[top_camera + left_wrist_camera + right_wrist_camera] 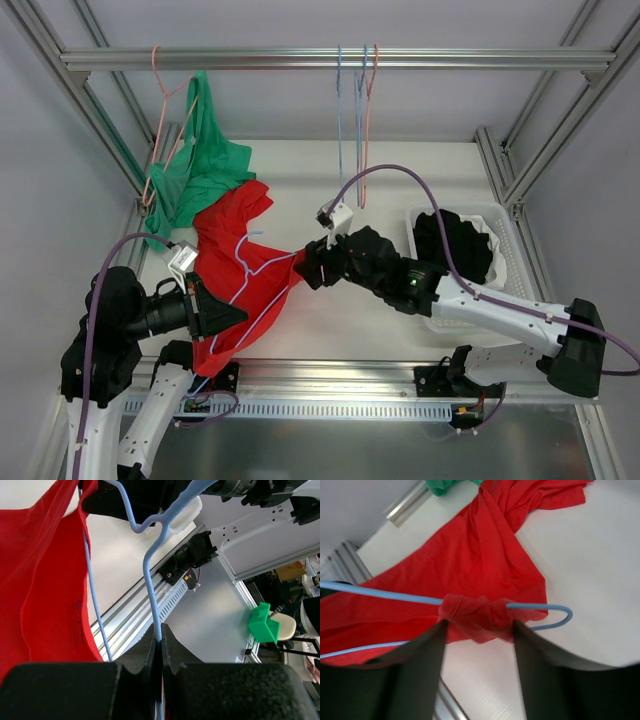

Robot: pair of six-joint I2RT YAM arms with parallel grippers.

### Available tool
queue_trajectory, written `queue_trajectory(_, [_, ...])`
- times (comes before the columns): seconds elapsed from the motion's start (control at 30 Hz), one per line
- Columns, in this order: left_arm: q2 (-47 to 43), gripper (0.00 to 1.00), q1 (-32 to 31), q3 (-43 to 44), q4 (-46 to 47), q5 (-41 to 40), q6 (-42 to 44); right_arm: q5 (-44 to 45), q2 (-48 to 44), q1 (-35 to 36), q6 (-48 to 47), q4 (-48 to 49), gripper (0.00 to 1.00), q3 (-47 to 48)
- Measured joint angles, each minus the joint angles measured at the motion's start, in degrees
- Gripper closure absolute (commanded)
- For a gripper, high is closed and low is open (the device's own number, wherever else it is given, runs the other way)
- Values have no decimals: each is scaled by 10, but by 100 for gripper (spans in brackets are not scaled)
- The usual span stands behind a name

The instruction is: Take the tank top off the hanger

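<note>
A red tank top (235, 225) lies draped over a light blue wire hanger (250, 240) at the table's left middle. My left gripper (238, 316) is shut on the hanger's wire (150, 575) near its hook, with the red cloth (40, 580) hanging to its left. My right gripper (303, 268) is at the hanger's right end. Its jaws stand open, one finger (420, 655) on each side of the bunched red strap (477, 615) that is gathered on the hanger arm (395, 596). Both fingertips reach the edges of the bunched cloth.
A green garment (200, 170) hangs on a pink hanger from the overhead rail (330, 58) at back left. More empty hangers (360, 80) hang from the rail's middle. A white basket (505, 225) with black clothes stands on the right.
</note>
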Motion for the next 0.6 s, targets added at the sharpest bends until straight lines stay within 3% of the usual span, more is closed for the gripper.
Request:
queue_trajectory(0.07, [0, 100, 0, 0, 1, 3, -1, 5, 22, 3, -2, 4, 69, 3])
queue_trajectory(0.1, [0, 100, 0, 1, 1, 3, -1, 8, 27, 3, -2, 6, 71, 3])
queue_trajectory(0.13, [0, 100, 0, 2, 1, 3, -2, 12, 29, 4, 1, 6, 82, 3])
queue_trajectory(0.17, [0, 100, 0, 4, 0, 3, -2, 16, 30, 5, -2, 7, 100, 3])
queue_trajectory(0.43, [0, 100, 0, 9, 4, 23, -2, 135, -35, 5, 0, -10, 100, -4])
queue_trajectory(0.6, [24, 100, 0, 16, 6, 79, -2, 227, -134, -54, -5, -52, 100, -12])
